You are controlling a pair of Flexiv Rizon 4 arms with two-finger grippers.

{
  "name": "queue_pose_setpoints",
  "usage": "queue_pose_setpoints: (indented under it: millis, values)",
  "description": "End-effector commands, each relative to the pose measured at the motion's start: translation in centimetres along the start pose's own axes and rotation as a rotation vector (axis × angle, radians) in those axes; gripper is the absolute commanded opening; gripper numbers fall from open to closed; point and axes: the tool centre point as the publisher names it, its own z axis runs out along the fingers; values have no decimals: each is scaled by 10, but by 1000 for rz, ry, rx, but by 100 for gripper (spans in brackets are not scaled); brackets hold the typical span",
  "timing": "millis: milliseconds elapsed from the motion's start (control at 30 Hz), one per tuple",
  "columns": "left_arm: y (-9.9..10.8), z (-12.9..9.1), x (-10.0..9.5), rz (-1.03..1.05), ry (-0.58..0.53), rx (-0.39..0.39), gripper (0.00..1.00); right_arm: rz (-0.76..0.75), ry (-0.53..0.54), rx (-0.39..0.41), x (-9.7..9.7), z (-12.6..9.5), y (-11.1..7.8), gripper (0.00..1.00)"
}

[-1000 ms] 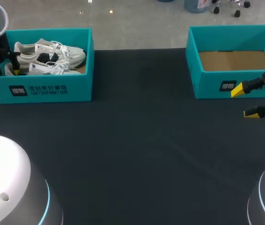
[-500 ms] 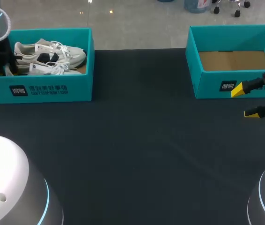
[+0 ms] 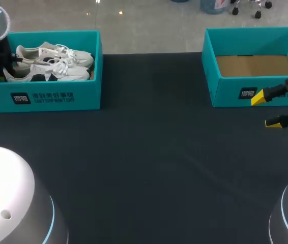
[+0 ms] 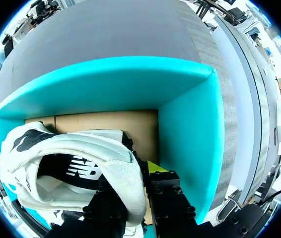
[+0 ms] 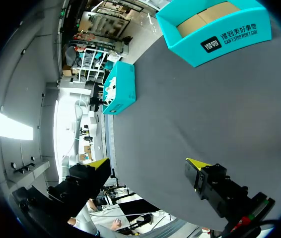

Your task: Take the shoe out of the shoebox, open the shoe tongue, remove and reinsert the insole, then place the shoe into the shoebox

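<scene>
Two white-and-black shoes lie in the teal shoebox [image 3: 47, 96] at the table's far left. The near shoe [image 3: 47, 72] has its heel toward my left gripper [image 3: 0, 68], which reaches down into the box's left end. In the left wrist view the shoe [image 4: 81, 163] has its white heel wall pinched between the fingers of the left gripper [image 4: 143, 186], which is shut on it; one yellow fingertip [image 4: 153, 166] shows behind the heel. The far shoe [image 3: 57, 53] lies along the back wall. My right gripper [image 3: 266, 110] hangs open by the right box, holding nothing.
A second teal shoebox [image 3: 256, 38] stands at the far right with only its cardboard floor showing, just behind my right gripper [image 5: 148, 163]. The right wrist view shows this box [image 5: 215, 29] and the left box [image 5: 120, 94] farther off across the dark tabletop.
My left gripper has closed onto the near shoe's heel. The shoe has turned inside the box. The right arm has not moved.
</scene>
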Motion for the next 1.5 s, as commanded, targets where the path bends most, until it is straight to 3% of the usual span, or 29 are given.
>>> queue_pose_setpoints:
  millis: [33,400,667,933,1500]
  values:
    - [-5,-31,1,4,-12,17,0,1,-1,0,0,0,0,100]
    - [-11,-104,1,-31,10,4,0,1,-1,0,0,0,0,100]
    - [-11,-133,-1,-29,25,5,0,1,-1,0,0,0,0,100]
    - [-15,-149,-2,-15,31,0,0,1,-1,0,0,0,0,100]
    - [-15,-149,-2,-15,31,0,0,1,-1,0,0,0,0,100]
